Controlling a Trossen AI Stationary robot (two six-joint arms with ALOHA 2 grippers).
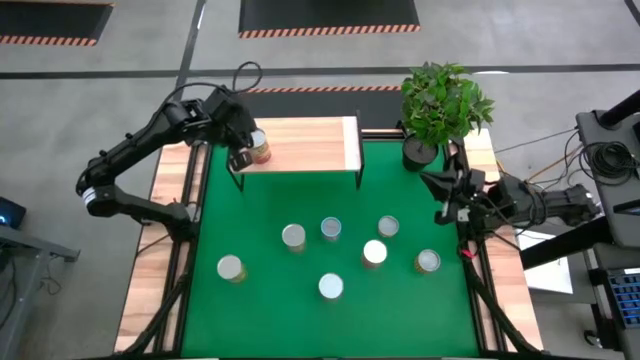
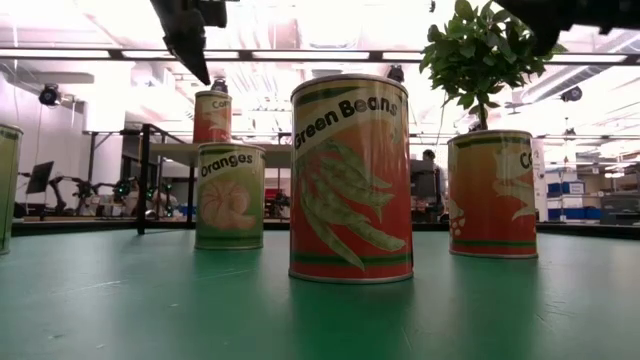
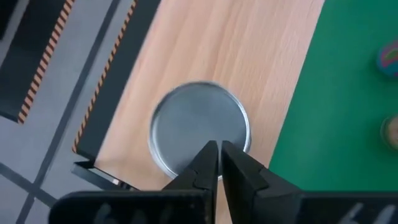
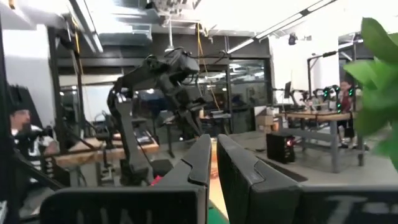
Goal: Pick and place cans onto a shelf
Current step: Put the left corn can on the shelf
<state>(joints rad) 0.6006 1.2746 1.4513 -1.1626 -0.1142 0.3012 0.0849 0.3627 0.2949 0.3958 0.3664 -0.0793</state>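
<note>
Looking straight down, the shelf [image 1: 305,143] sits at twelve o'clock on the green mat [image 1: 330,240], with one can [image 1: 260,147] standing on its left end. The left gripper [image 1: 240,150] hangs just beside that can. Seven more cans lie across the mat's middle, from eight o'clock [image 1: 231,268] to four o'clock [image 1: 428,261]. The right gripper [image 1: 441,198] waits at three o'clock, near the potted plant [image 1: 440,105].

At table height, a green beans can [image 2: 351,178] stands nearest, an oranges can [image 2: 229,195] behind it at nine o'clock.

Left wrist camera: jaws nearly shut, holding nothing, poised over the can's silver lid [image 3: 199,127].

Right wrist camera: jaws narrow, empty.
</note>
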